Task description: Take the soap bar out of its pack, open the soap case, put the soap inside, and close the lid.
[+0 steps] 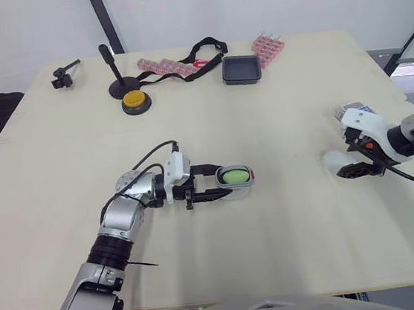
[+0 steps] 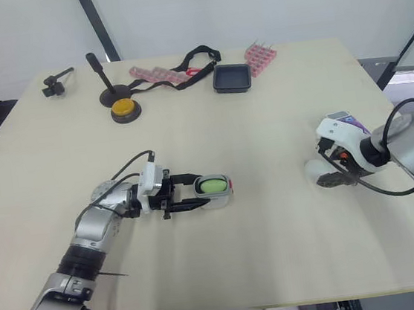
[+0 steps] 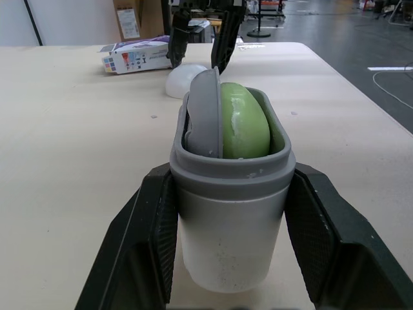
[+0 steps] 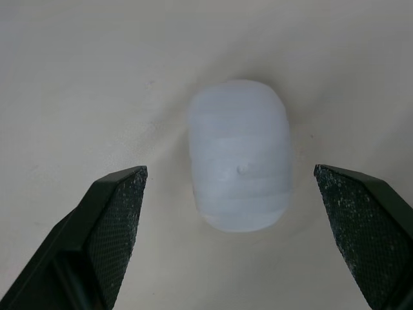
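- Holding the soap case (image 1: 241,176) steady at frame ctr in left eye view, left gripper (image 1: 225,182) clamps its sides. Green soap (image 1: 234,175) sits inside; white lid (image 1: 332,160) lies centre-right.
- Left wrist view: fingers (image 3: 139,245) snug on case walls, grey insert (image 3: 205,113) tilted beside soap, pack (image 3: 135,57) upper left.
- Right wrist view: right gripper (image 4: 229,169) spread wide, empty, straddling lid, prob. to grab it for closing.

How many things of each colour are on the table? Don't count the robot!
Black: 4 (clamp, stand, strap, tray)
Pink: 2 (long packet strip, small packet bunch)
Yellow: 1 (button)
Green: 1 (soap)
Grey: 1 (soap case)
White: 2 (lid, soap pack)
Total: 11
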